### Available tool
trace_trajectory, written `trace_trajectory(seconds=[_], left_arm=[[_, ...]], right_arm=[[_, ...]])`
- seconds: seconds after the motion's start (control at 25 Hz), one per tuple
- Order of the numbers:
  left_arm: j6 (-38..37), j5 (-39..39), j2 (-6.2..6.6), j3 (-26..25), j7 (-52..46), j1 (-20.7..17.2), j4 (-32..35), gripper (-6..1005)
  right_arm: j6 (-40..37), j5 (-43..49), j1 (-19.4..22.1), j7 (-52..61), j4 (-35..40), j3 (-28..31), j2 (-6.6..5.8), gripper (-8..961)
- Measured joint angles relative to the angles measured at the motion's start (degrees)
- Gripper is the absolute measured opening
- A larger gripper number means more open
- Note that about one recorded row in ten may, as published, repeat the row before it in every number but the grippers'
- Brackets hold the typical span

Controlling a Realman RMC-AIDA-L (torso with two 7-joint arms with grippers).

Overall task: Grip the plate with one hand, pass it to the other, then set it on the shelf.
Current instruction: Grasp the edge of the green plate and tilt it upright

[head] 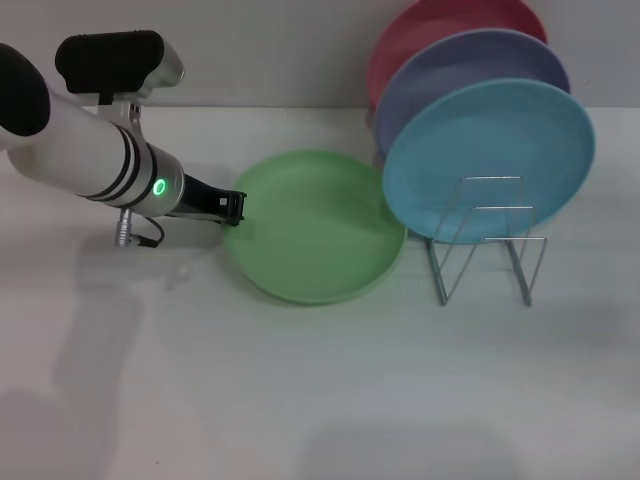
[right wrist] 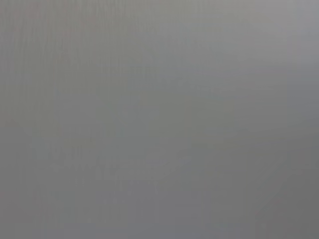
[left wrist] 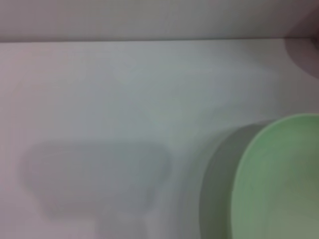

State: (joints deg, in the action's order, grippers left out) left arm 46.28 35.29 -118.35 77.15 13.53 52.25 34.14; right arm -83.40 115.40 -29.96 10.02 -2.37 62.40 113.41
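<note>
One arm is at work: the left gripper (head: pixel 232 206) sits low over the table (head: pixel 320 400), its dark tip touching or just meeting the rim of the plate (head: pixel 315 225) at the plate's 9 o'clock edge in the head view. Whether its fingers stand apart or have closed on the rim cannot be told, since the tip is small and dark against the green. The right gripper is not in sight; its wrist view shows only a featureless grey.

The light green plate lies flat on the table, just beside the shelf (head: pixel 485 240), which stands at the plate's 3 o'clock and already carries a sky-blue plate (head: pixel 490 160), a lavender plate (head: pixel 470 75) and a pink plate (head: pixel 440 30) leaning upright behind one another. The left wrist view shows the plate (left wrist: pixel 279 179) rim close by, with a shadow beneath it.

The step in hand appears to be moving the plate. To do it well, one finger should be under the raised rim and the other over it, square to the edge; a shallow matte plastic rim will likely skate away if pushed sideways. The lift should tilt the plate up from 9 o'clock, leaving the far edge free for the other hand and keeping clear of the sky-blue plate.
</note>
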Motion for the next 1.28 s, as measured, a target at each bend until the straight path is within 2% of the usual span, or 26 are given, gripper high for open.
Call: trace_trajectory(seconds=[0.24,0.44,0.84,1.0,1.04,1.28], left_arm=[[0.4,-1.7,0.11,-1.0,0.0,-0.3,0.6,87],[0.0,-5.0,0.21,-4.4,0.0,-1.1,1.4,62],[-1.3,-6.5,0.65,-8.7,0.0,-6.3,7.5,45],[-1.3,-5.3,0.64,-11.7,2.2,-8.4,10.0,40],[-1.0,-3.6,0.53,-14.0,5.0,-9.0,10.4,40],[-1.3,3.7,0.46,-15.9,11.0,-10.8,10.6,40]], right_arm=[[0.0,0.0,0.0,0.0,0.0,0.0,-0.04,564],[0.0,0.0,-0.1,0.0,0.0,0.0,-0.05,564],[0.0,0.0,-0.4,-0.2,0.0,0.0,-0.15,564],[0.2,0.0,-0.6,-0.3,0.0,0.0,-0.19,564],[0.4,0.0,-0.8,-0.3,0.0,0.0,-0.23,564],[0.6,0.0,-1.1,-0.4,0.0,0.0,-0.38,564]])
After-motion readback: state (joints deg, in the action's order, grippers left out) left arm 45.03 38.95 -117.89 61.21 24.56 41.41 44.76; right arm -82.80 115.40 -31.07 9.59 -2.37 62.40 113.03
